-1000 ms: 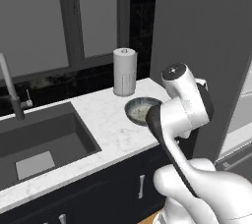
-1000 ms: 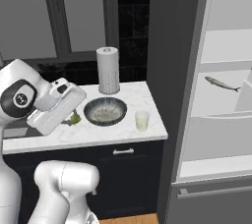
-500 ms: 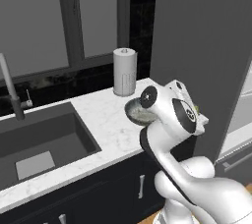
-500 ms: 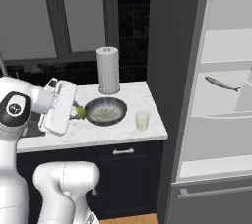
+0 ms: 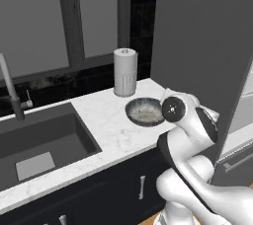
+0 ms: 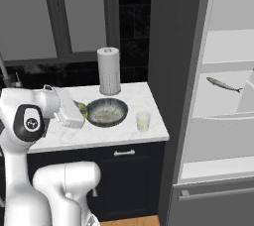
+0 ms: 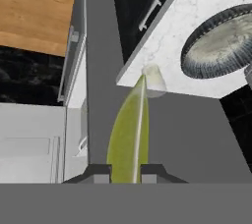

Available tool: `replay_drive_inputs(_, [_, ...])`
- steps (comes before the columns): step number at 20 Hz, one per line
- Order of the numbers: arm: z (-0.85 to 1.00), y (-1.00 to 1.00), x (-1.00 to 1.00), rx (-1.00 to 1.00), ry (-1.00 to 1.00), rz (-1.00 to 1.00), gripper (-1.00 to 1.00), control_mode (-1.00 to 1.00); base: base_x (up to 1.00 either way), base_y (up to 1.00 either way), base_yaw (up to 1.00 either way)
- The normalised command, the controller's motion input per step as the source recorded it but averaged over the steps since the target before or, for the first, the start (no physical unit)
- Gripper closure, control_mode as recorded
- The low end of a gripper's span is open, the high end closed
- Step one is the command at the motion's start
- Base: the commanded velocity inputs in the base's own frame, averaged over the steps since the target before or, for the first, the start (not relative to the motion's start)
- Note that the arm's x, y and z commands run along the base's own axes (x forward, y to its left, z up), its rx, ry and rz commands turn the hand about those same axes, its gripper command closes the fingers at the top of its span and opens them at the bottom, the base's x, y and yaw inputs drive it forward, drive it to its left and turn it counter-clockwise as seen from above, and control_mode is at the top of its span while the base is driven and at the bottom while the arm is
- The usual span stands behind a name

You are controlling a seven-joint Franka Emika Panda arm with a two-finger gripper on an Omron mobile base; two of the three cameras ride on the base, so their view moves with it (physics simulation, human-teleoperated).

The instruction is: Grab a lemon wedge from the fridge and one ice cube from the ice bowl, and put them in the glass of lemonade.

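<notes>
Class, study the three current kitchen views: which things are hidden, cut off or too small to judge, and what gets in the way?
- Ice in the ice bowl: too small, right base view.
- Ice bowl: cut by the edge, hand view.
- Lemon wedge: mostly behind the claw, right base view.
- Sink: cut by the left edge, left base view.

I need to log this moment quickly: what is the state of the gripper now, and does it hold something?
Gripper: closed on the lemon wedge, held between its two fingertips.

Counter bare left of ice bowl (image 6: 106,111); paper-towel roll (image 6: 109,71) blocks behind.
</notes>
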Motion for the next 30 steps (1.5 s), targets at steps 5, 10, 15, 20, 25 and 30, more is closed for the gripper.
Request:
replay_drive_inputs(5, [-0.08,-0.34,0.06,-0.04,0.26,0.0,1.0,-1.0,0.0,0.0,0.0])
replay_drive_inputs(10, [-0.16,-0.39,0.83,-0.17,0.55,-0.03,1.0,-1.0,0.0,0.0,0.0])
replay_drive_inputs(15, [0.0,-0.15,0.76,-0.33,0.28,-0.05,1.0,-1.0,0.0,0.0,0.0])
replay_drive_inputs(20, [-0.22,-0.28,0.57,-0.14,-0.11,-0.09,1.0,-1.0,0.0,0.0,0.0])
replay_drive_inputs(25, [-0.42,-0.52,0.39,0.04,-0.33,-0.11,1.0,-1.0,0.0,0.0,0.0])
replay_drive_inputs(30, [-0.26,-0.42,0.31,0.12,-0.19,-0.06,1.0,-1.0,0.0,0.0,0.0])
